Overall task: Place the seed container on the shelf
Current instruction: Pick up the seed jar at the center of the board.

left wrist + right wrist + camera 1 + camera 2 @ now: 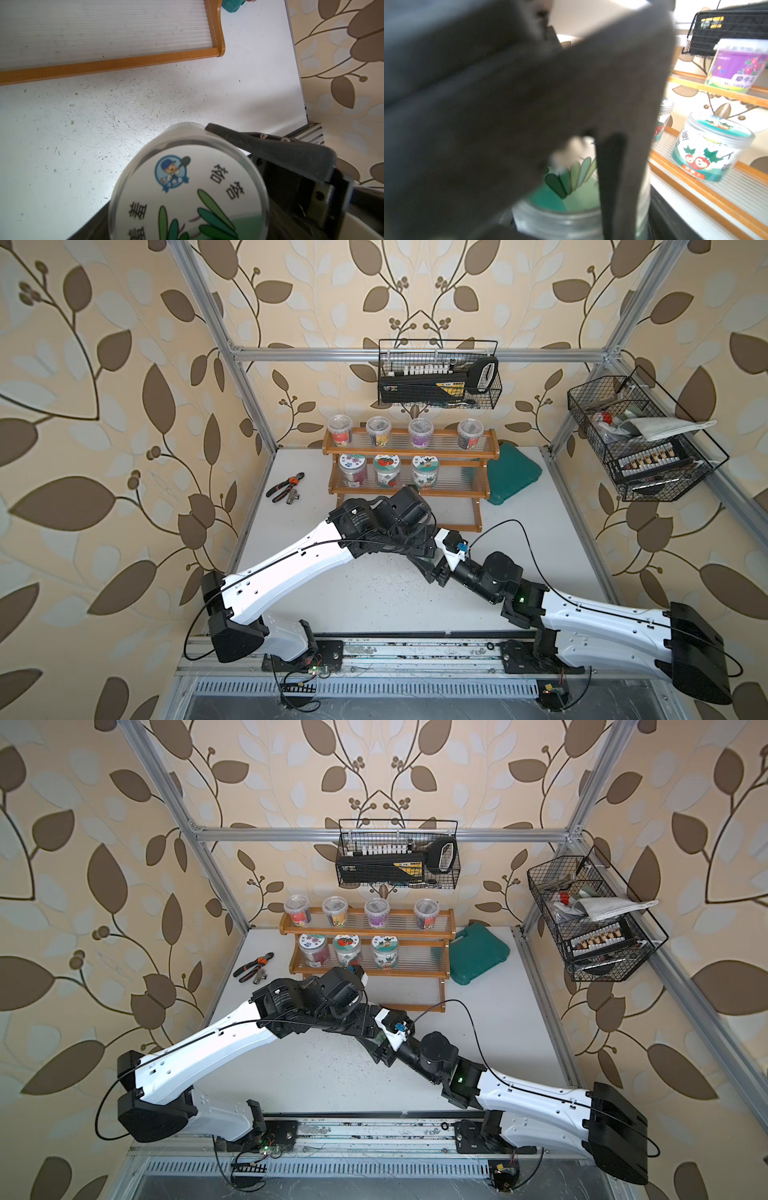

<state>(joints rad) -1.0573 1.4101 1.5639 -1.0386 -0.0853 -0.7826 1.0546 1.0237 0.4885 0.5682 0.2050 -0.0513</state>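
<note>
Left wrist: container [187, 193] within left hand [158, 166]

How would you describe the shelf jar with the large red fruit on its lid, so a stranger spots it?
Find the orange-brown stepped shelf at the back of the table. On its middle tier, pick the centre jar of three. Its lid alone shows a large red fruit.

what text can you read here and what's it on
"苜蓿", likely: held jar lid; more characters beside it, cut off.
"牵牛": purple tub; "little" beneath.
"强": radish jar; its orange tag is blurred.
Yellow label, other jars: unreadable.
</note>
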